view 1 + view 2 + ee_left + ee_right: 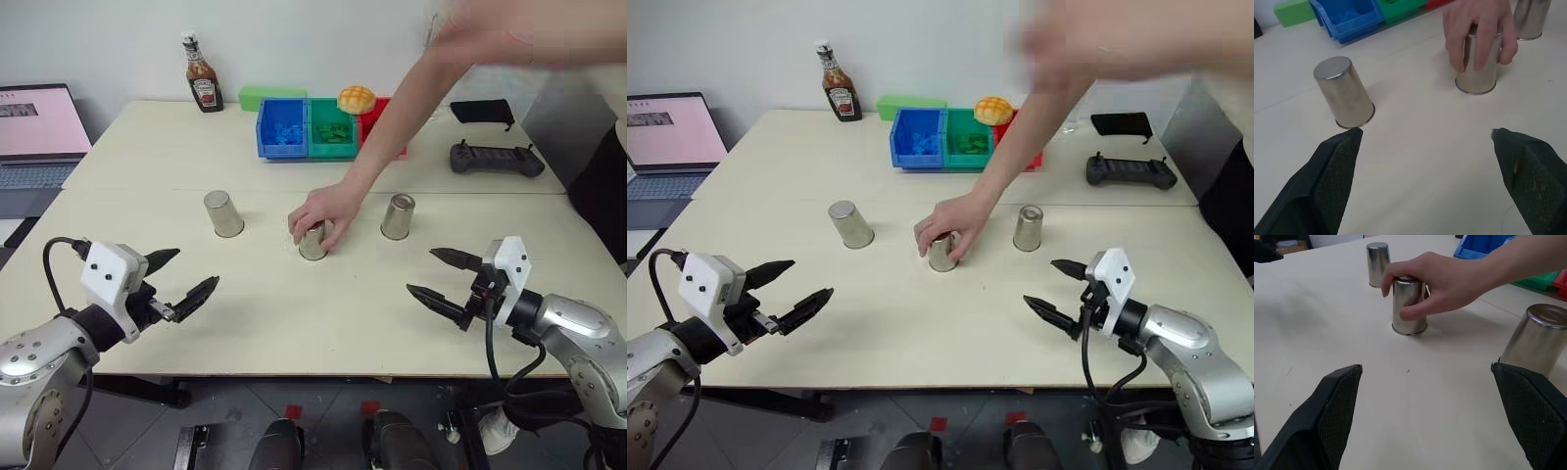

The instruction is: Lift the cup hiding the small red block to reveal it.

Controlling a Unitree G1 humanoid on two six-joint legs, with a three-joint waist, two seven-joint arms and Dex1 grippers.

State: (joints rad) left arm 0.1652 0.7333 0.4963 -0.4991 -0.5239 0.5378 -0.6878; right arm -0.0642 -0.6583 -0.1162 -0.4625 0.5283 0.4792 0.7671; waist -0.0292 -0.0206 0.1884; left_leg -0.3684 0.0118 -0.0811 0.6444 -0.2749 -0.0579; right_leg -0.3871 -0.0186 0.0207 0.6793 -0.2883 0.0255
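The left gripper (186,275) hovers low over the cream table (294,323), fingers spread wide and empty. Ahead stand three upturned silver cups in a row: the left cup (223,213), the middle cup (313,242) and the right cup (398,216). A person's hand (323,213) grasps the middle cup from above. I cannot tell which cup covers the red block. The right gripper (443,277) hovers likewise, spread wide, holding nothing.

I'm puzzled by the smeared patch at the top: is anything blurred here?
Left eye view: the person's other arm is smeared by motion. Right eye view: the same smear. Left wrist view: the hand on the middle cup is sharp.
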